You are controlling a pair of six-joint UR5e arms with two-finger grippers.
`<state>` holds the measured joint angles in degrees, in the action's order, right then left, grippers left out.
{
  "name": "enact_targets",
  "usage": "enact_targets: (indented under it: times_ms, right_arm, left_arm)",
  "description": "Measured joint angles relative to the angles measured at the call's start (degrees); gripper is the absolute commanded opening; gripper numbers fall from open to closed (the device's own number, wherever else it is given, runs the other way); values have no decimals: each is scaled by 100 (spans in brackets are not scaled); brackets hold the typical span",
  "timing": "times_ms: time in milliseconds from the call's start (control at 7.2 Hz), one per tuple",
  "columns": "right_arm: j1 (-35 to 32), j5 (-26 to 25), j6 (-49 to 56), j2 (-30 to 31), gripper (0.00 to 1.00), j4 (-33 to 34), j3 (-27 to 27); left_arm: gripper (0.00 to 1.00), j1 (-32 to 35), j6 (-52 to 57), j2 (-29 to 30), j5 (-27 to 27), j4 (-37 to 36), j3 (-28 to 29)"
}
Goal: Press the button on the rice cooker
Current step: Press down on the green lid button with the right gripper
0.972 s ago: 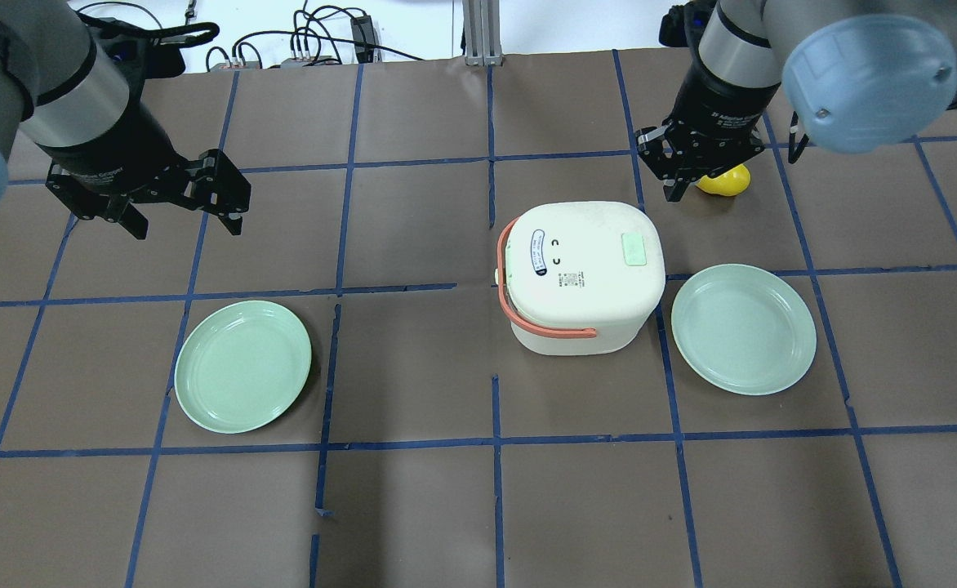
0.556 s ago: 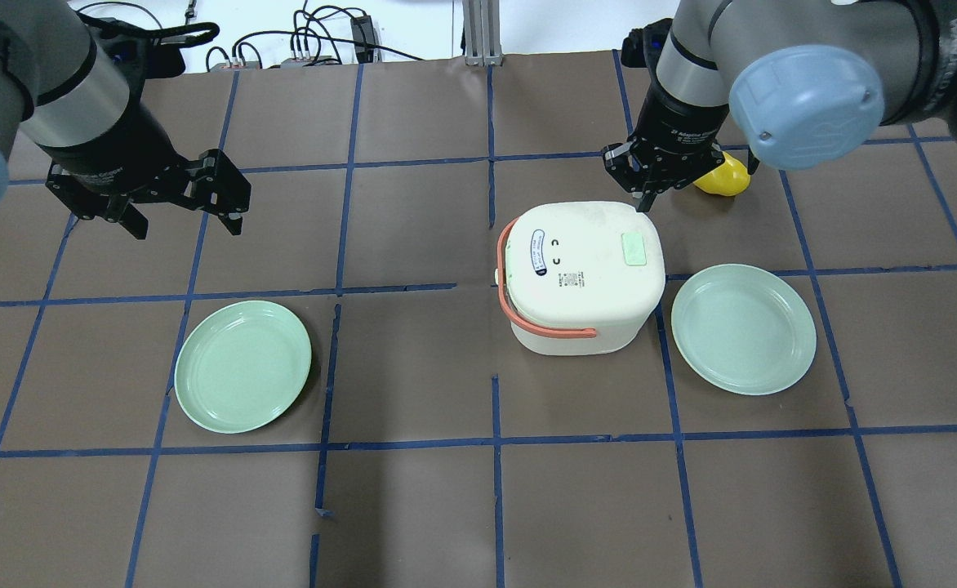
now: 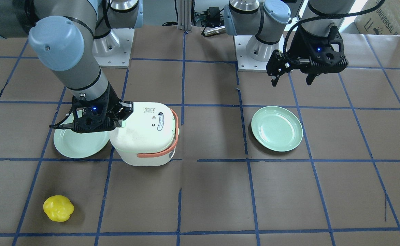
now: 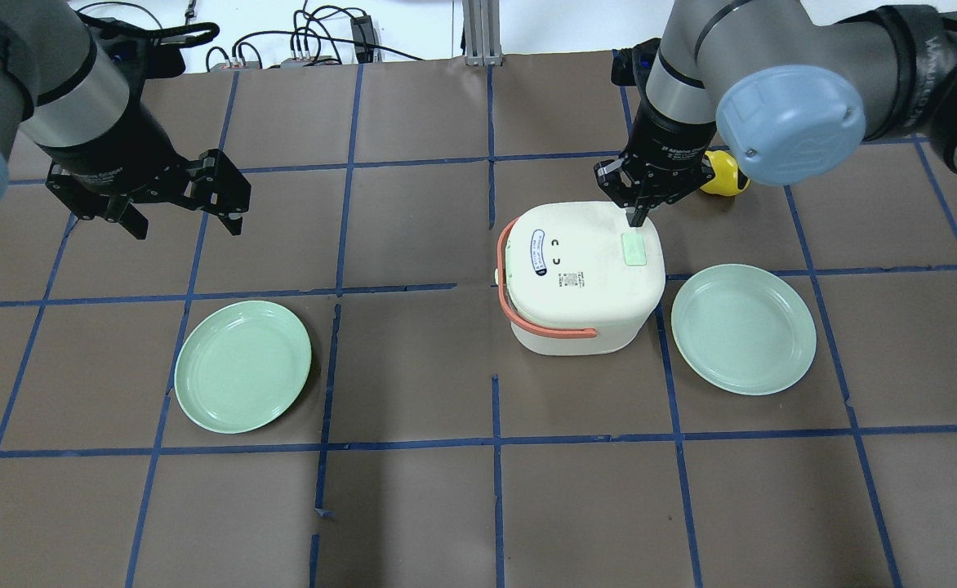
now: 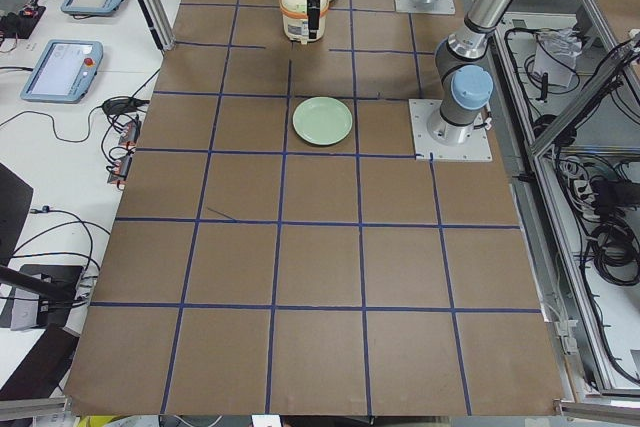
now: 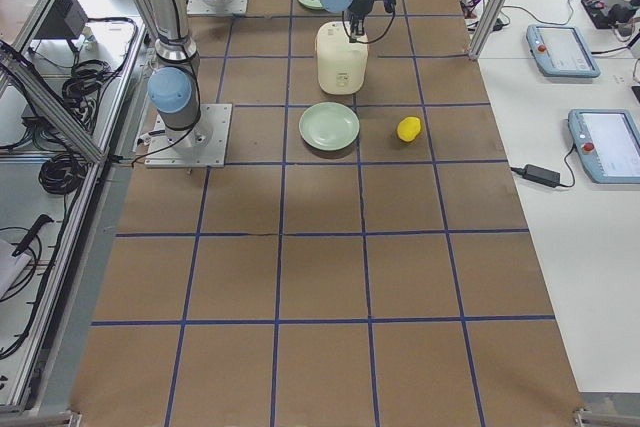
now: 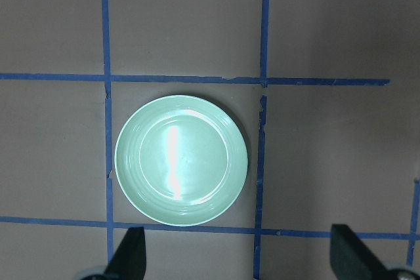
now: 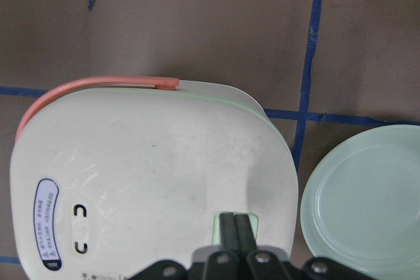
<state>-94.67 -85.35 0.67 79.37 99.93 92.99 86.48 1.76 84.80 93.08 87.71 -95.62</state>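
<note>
The white rice cooker (image 4: 580,278) with an orange handle stands right of the table's centre. It has a pale green button (image 4: 634,249) on its lid. My right gripper (image 4: 634,217) is shut and empty, fingers pressed together, pointing down at the far edge of the button. In the right wrist view its fingertips (image 8: 236,226) overlap the button (image 8: 254,225); I cannot tell whether they touch it. In the front-facing view the right gripper (image 3: 119,118) covers the button. My left gripper (image 4: 184,222) is open and empty, hovering far left of the cooker.
A green plate (image 4: 744,328) lies right beside the cooker, and another green plate (image 4: 243,366) lies below my left gripper. A yellow toy fruit (image 4: 723,181) sits behind my right wrist. Cables lie beyond the table's far edge.
My right gripper has moved left and toward me, from beside the yellow fruit to over the cooker lid at the button. The left arm has not moved.
</note>
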Motion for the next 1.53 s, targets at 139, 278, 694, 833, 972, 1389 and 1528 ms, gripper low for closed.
enact_targets:
  times_ms: [139,278,694,833,972,1389,1528]
  right_arm:
    - [0,0,5,7,8,0,22]
    - [0,0,5,17,8,3,53]
    - [1,6,11,33,8,93,249]
    - [1,8,12,34,8,110,275]
    - [1,7,12,27,8,123,285]
    - [1,1,10,-9,8,168,290]
    - [1,1,11,-21,8,182,290]
  left_arm:
    - [100,0,0,-1,0,0,0]
    - [100,0,0,-1,0,0,0]
    - [100,0,0,1,0,0,0]
    - [100,0,0,1,0,0,0]
    - [100,0,0,1,0,2,0]
    - [100,0,0,1,0,5,0]
    - [100,0,0,1,0,4,0]
